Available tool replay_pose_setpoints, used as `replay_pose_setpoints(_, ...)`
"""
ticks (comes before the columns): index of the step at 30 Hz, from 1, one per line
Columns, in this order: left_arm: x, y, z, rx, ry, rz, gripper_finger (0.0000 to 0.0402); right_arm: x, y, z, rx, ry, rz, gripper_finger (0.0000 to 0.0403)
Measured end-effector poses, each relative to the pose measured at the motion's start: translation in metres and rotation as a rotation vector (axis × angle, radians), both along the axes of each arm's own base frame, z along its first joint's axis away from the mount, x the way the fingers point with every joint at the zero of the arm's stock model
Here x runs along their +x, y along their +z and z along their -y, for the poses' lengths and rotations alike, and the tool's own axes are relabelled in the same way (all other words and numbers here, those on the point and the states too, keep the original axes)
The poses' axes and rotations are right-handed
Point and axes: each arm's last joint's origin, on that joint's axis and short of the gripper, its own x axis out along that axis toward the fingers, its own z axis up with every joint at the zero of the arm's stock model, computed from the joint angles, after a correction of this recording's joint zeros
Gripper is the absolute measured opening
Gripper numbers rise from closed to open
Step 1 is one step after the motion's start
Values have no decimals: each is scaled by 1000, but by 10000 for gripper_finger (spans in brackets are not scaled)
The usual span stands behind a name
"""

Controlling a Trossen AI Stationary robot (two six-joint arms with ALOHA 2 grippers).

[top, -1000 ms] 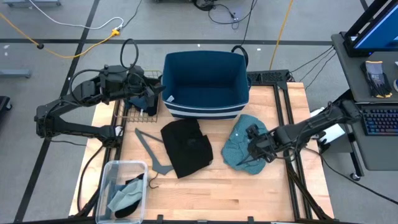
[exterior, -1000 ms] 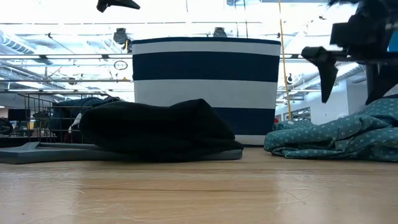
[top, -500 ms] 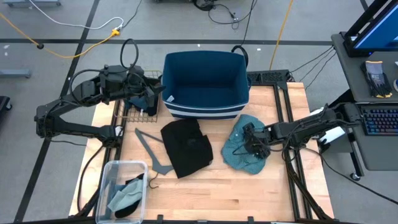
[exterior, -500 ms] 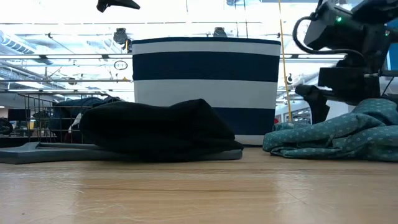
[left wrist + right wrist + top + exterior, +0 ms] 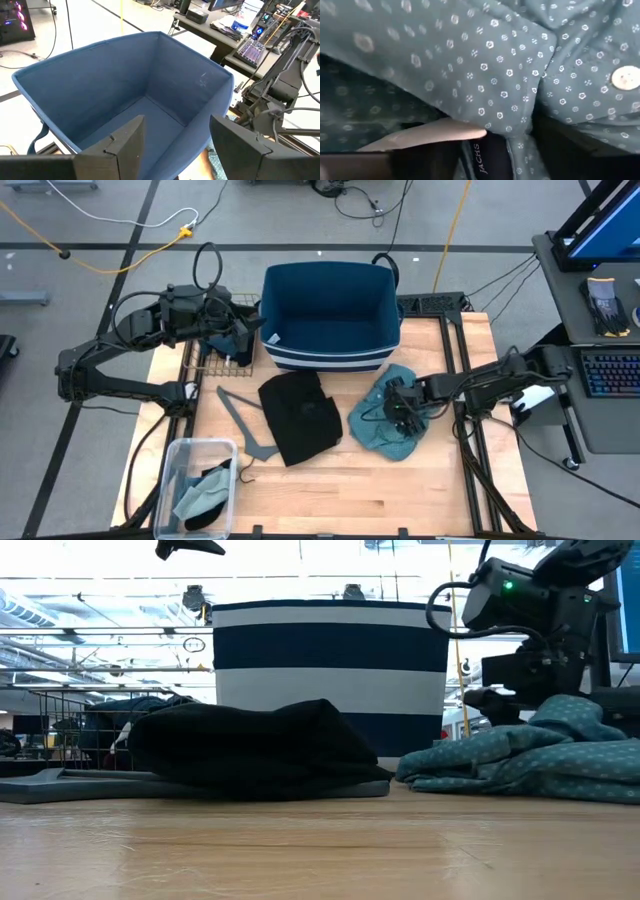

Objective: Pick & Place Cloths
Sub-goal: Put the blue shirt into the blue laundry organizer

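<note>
Right gripper (image 5: 398, 412) is pressed down into the teal shirt (image 5: 375, 425) on the table right of the black cloth (image 5: 297, 418) — whether its fingers are clamped cannot be told. Left gripper (image 5: 243, 330) is held open beside the blue bin (image 5: 330, 315).

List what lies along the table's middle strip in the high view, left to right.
Grey hanger → black cloth → teal cloth → right tool, down on the teal cloth.
</note>
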Motion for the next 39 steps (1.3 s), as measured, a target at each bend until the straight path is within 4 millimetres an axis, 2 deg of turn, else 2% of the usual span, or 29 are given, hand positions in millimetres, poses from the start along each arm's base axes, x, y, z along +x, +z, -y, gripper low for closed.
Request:
replay_pose_setpoints(8, 0, 0, 0, -1, 0, 1, 228, -1, -2, 0, 0, -7, -18, 68)
replay_pose_setpoints(11, 0, 0, 0, -2, 1, 2, 228, -1, -2, -2, 1, -14, -24, 27)
replay_pose_setpoints(17, 0, 0, 0, -11, 5, 7, 227, 1, 3, -12, 23, 3, -39, 27)
replay_pose_setpoints(21, 0, 0, 0, -29, 12, 17, 227, 10, 15, -20, 115, -54, -41, 27)
replay_pose_setpoints(27, 0, 0, 0, -33, 14, 19, 227, 26, 43, -35, 220, -102, -41, 27)
replay_pose_setpoints(32, 0, 0, 0, -36, 15, 22, 227, 38, 74, -49, 275, -101, 62, 27)
replay_pose_setpoints(39, 0, 0, 0, -52, 20, 30, 228, 40, 113, -69, 274, -85, 188, 27)
